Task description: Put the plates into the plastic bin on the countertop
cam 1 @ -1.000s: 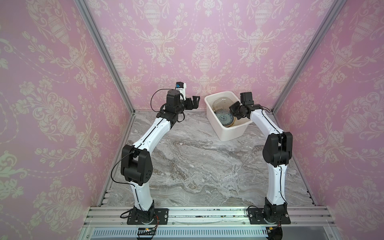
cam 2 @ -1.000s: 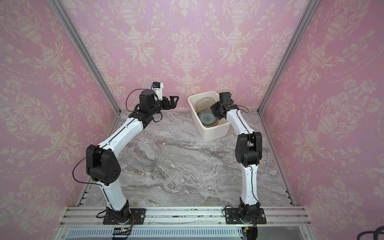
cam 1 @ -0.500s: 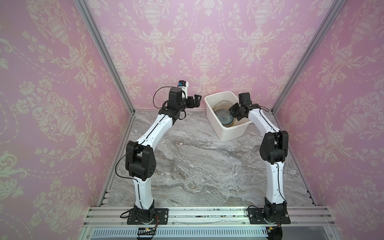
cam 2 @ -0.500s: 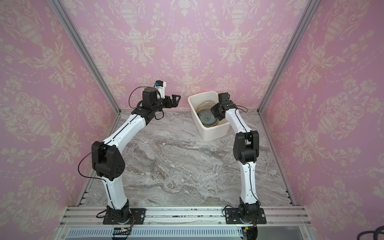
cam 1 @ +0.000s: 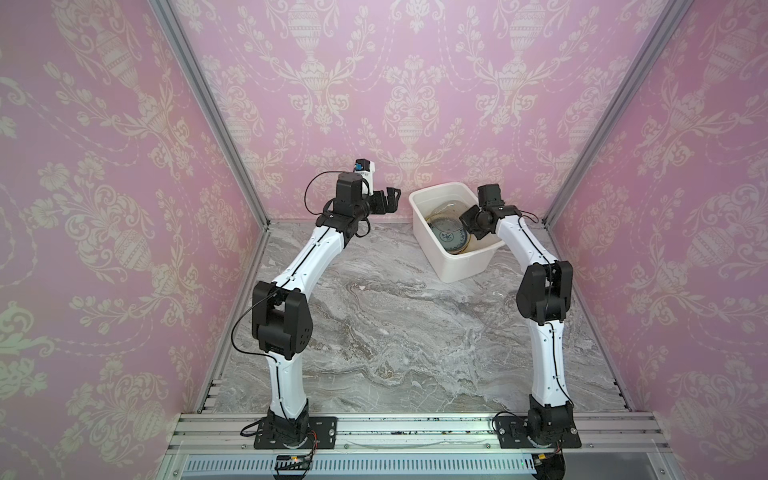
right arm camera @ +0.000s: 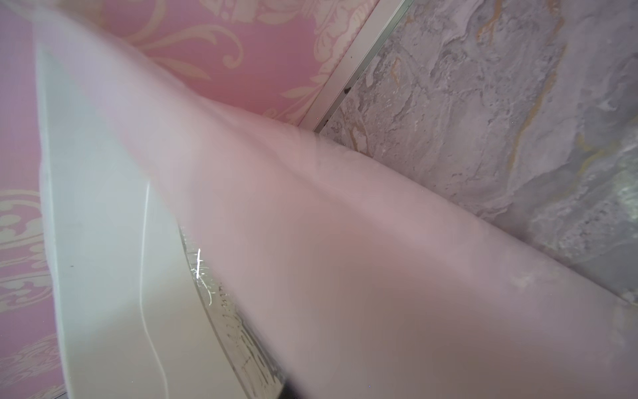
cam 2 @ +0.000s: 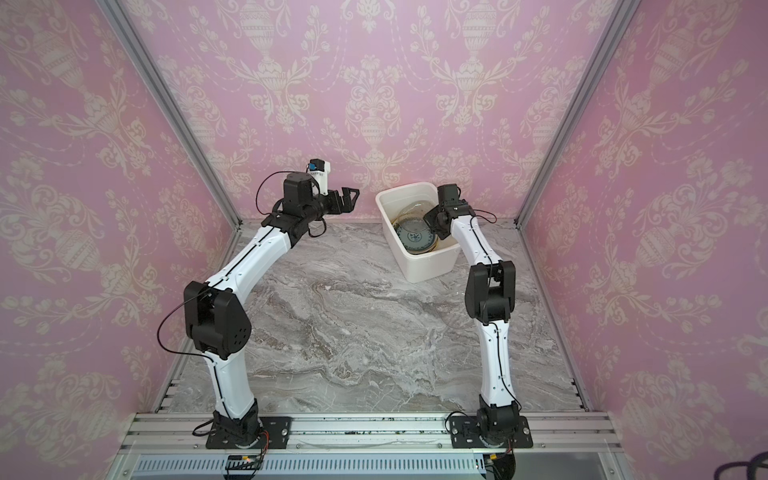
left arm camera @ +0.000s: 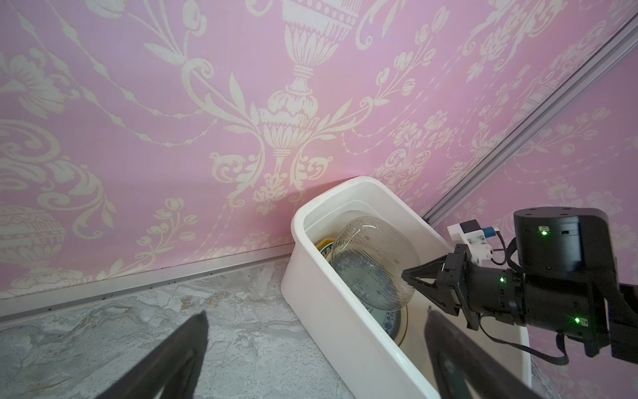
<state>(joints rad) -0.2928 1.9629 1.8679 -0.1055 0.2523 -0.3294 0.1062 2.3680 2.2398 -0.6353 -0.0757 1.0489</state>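
The white plastic bin (cam 1: 461,266) (cam 2: 428,266) stands at the back right of the grey marbled tabletop (cam 1: 374,311) (cam 2: 353,324). It is turned at an angle and sits close to the pink wallpaper (cam 1: 411,83) with its cream urn pattern.

From where I stand, the right arm (cam 1: 519,237) reaches over the bin's right side and dips the right pincer (left arm camera: 407,276) inside. Its jaws are pinched together to a point. That point sits on the rim of a clear glass plate (left arm camera: 373,262) (cam 1: 446,210), which looks gripped by its edge. The glass plate is steeply tilted, with its upper edge towards the bin's far wall. Its lower edge is over a blue-patterned plate (left arm camera: 392,319) (cam 1: 446,237) that lies lower in the bin. A sliver of yellow plate (left arm camera: 322,245) shows behind the glass. I can't make out how many dishes are stacked underneath.

The right wrist view is mostly a blur of the bin's pale rim (right arm camera: 103,241). A ribbed strip of the glass plate's edge (right arm camera: 221,311) runs along it, with tabletop (right arm camera: 483,103) beyond.

The left pincer (cam 1: 388,199) (cam 2: 349,197) hangs in the air to the left of the bin, up near the back wall and apart from the bin's rim. Its jaws are spread wide and hold nothing. In its wrist view the two dark fingers (left arm camera: 179,355) frame the bin's near wall (left arm camera: 328,311) and a patch of tabletop (left arm camera: 138,311).
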